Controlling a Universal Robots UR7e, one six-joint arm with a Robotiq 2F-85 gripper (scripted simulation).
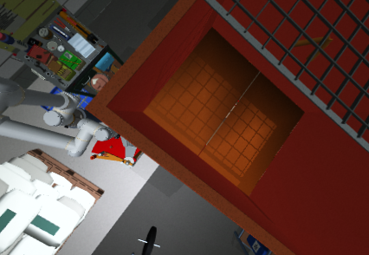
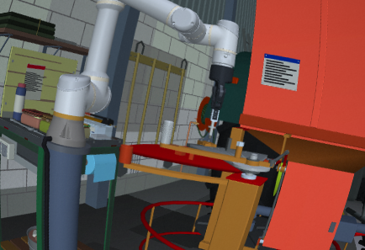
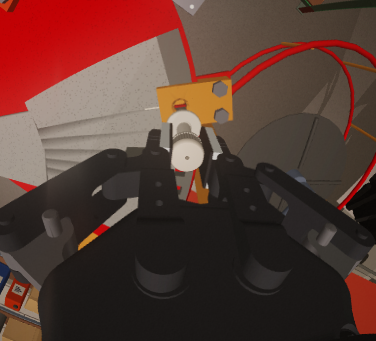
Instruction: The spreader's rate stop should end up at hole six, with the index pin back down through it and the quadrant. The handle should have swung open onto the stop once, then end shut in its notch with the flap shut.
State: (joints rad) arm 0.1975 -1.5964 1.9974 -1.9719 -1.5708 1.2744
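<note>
The white knurled index pin [image 3: 186,151] stands over a hole in the orange rate stop [image 3: 195,101], which rests on the grey quadrant [image 3: 100,110] beside the red plate. My gripper [image 3: 186,147] points straight down, its fingers closed on the pin's knob from either side. From the second side camera the gripper [image 2: 214,121] hangs above the quadrant plate [image 2: 218,147], and the long red plate [image 2: 176,154] runs left from under the red hopper. The pin's lower tip is hidden.
The big red hopper [image 2: 307,81] fills the right side close to my wrist. A workbench with tools [image 1: 65,51] stands behind the arm, white sacks [image 1: 34,207] lie on a pallet, and a red tube guard loops below the frame.
</note>
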